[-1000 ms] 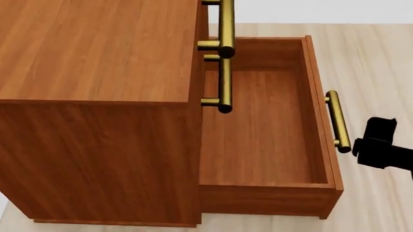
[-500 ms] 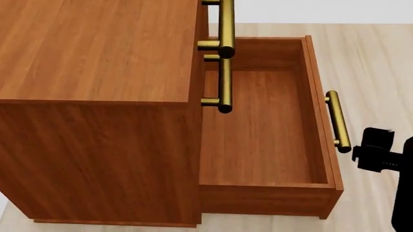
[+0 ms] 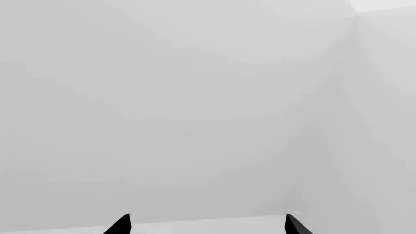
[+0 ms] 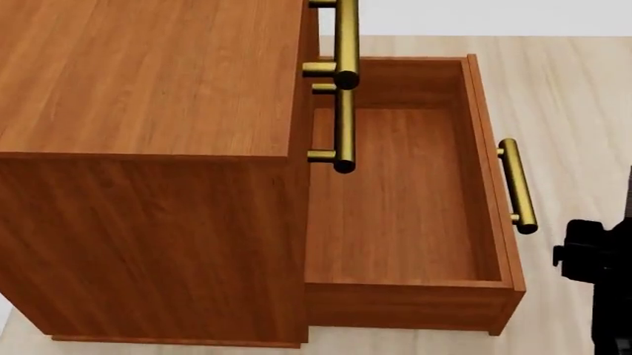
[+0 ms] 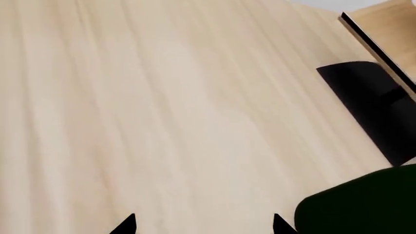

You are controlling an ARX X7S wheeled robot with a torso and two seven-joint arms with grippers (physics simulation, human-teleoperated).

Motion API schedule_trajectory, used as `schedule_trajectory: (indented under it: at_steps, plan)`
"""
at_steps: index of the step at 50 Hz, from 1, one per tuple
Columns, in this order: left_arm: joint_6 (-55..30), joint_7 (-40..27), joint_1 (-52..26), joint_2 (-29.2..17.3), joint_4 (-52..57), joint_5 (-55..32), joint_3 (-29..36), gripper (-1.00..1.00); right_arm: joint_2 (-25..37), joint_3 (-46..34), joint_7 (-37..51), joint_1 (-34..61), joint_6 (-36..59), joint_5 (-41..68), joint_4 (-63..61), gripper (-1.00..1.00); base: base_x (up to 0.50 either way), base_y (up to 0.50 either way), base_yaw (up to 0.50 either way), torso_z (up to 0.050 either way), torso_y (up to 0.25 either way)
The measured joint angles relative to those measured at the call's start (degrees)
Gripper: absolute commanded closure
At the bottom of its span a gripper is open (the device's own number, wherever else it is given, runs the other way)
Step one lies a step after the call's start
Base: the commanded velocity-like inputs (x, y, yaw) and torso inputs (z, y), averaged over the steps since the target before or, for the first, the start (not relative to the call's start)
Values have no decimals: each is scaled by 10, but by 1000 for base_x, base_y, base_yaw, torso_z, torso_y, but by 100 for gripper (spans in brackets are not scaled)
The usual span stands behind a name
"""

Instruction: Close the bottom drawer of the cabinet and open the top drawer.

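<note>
Since a second ago the right pincer (image 4: 590,251) has dropped back from the bottom drawer (image 4: 405,214), which stands pulled out of the cabinet (image 4: 148,148). Both pincers' tips sit apart. Stiff, heavy wood: push its brass handle (image 4: 519,185).

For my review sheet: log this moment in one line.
bottom drawer: open, empty | top drawer: shut | right gripper: open, off its handle | left gripper: open, facing wall

The cabinet (image 4: 148,148) is smooth reddish-brown wood grain; its handles (image 4: 517,185) look like polished brass. The floor (image 5: 162,112) is pale matt wood.
</note>
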Motion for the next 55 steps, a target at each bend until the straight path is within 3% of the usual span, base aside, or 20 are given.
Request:
schedule_trajectory:
  at_steps: [29,55]
  plan:
    - [19,-2,13,-3,-3,-3,6,-100,-24,-78,-26,6,-11,-42,4,-100,0,0,0,0,0]
    - [22,-12,13,-12,-5,-12,8,-100,-41,-114,-46,-16,28,-36,-108,-100,0,0,0,0,0]
